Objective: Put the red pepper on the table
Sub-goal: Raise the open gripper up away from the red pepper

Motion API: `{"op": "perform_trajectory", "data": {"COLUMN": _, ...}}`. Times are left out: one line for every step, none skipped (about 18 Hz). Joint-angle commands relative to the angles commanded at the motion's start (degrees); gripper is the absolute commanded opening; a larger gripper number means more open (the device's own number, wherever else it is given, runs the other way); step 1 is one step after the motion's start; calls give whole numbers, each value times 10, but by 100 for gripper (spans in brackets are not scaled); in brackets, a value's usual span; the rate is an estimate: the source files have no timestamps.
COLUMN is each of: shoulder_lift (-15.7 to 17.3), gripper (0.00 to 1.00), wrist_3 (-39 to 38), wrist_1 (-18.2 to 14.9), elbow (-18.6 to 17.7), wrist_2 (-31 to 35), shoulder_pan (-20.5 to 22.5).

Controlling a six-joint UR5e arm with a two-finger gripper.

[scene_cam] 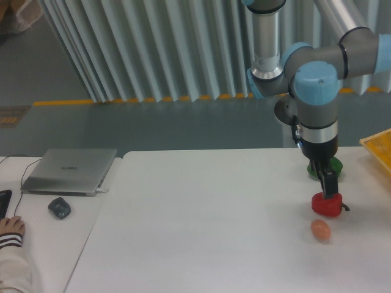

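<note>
A lab or workshop: robot arm (314, 91) at a white table (201, 213), floor tape (122, 101), laptop desk (36, 244).

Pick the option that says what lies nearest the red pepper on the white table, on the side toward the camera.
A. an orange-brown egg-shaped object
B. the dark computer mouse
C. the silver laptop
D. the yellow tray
A: the orange-brown egg-shaped object lies just in front of the red pepper on the table, apart from it, while the laptop and mouse sit far off on the desk beside it.
</note>
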Motion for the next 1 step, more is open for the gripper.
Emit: {"op": "perform_trajectory", "data": {"shoulder_lift": -1, "gripper": 100, "wrist_3": -1, "wrist_1": 0, "elbow": 0, "wrist_2": 1, "shoulder_pan": -1}}
